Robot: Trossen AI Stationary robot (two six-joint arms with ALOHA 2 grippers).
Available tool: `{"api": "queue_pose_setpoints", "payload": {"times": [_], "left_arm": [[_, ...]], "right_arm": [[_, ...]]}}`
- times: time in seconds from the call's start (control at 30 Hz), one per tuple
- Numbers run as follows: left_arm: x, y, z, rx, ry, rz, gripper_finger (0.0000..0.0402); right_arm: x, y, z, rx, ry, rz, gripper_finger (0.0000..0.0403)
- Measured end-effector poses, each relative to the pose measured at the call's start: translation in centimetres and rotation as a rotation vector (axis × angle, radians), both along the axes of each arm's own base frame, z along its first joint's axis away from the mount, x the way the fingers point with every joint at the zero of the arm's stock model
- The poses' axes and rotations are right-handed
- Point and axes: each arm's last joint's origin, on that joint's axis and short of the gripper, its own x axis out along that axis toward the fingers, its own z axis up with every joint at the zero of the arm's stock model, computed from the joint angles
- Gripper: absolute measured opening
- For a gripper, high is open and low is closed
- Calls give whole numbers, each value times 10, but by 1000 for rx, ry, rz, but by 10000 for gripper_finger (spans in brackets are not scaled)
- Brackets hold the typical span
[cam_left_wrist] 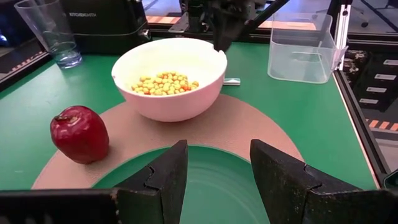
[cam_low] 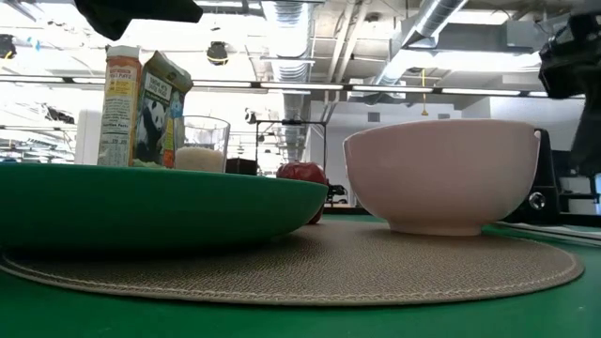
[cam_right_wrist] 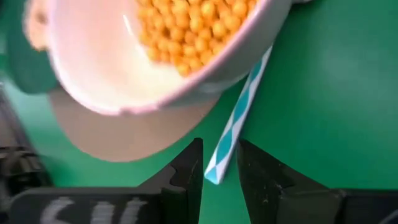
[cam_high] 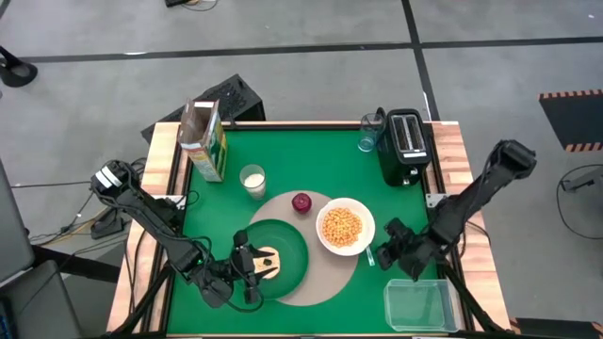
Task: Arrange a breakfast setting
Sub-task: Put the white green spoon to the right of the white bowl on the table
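1. Setting's nearly built around the round beige placemat: the dark green plate sits on its near-left part with one small pale bagel on it, and the white bowl full of yellow cereal sits on its right part.
2. One red apple rests at the placemat's far edge; one milk glass stands just beyond the placemat; one green-yellow cereal box stands farther back-left, top flaps open.
3. Left gripper hovers over the plate at the placemat's left, fingers part open, gripping nothing.
4. Right gripper is low at the placemat's right edge, fingers narrow around the teal-and-white striped handle of the spoon beside the bowl; I can't tell whether they pinch it.
5. My read: the spoon's placing is the last job.
6. Off the placemat: one black toaster, one empty clear glass, one clear plastic tub.
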Motion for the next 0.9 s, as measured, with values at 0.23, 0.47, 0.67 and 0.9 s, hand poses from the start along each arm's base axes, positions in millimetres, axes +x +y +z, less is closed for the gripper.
{"api": "queue_pose_setpoints", "payload": {"times": [0.23,0.47,0.67,0.9], "left_arm": [[1,1,0,-1,0,6,163],[3,4,0,-1,0,16,163],[3,4,0,-8,-2,18,163],[3,4,0,-11,-2,19,163]], "right_arm": [[21,25,-16,-96,70,13,118],[37,29,-43,-241,128,-43,118],[48,28,-56,-306,156,-83,118],[52,31,-63,-330,178,-85,118]]}}
